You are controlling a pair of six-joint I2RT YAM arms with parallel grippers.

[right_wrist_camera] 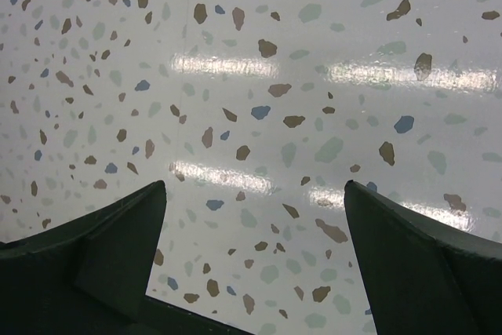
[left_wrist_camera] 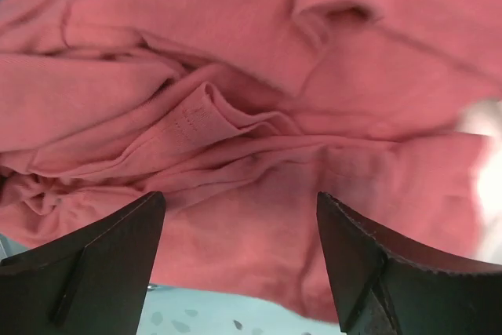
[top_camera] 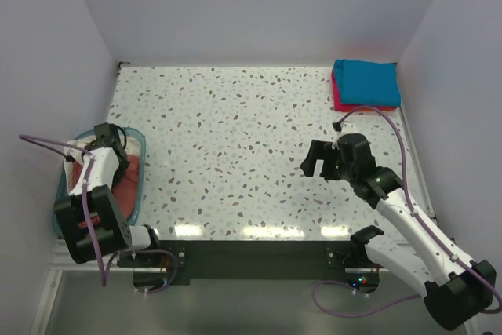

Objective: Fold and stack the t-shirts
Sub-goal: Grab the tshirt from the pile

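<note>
Directly beneath our left gripper (left_wrist_camera: 239,209), whose jaws stand wide apart with nothing held, lies the brick-red t-shirt (left_wrist_camera: 235,92), crumpled in a heap that fills the wrist view. We judge the move ahead to be a straight descent and a pinch on cloth. The heap shows no clear long axis, only a stitched hem ridge running slantwise just beyond the fingertips. It sits inside the light-blue bin (top_camera: 142,164) at the table's left edge, so the bin walls hem the lift on the sides and upward is the free way out. Our left arm is plainly the nearer. Our right gripper (top_camera: 312,159), likewise spread and empty, hovers over the speckled table (top_camera: 235,123), well apart from the bin. Room for spreading the shirt lies between the two arms. At the far right corner the teal-blue t-shirt (top_camera: 367,82) rests folded on the pinkish-red t-shirt (top_camera: 336,101).
</note>
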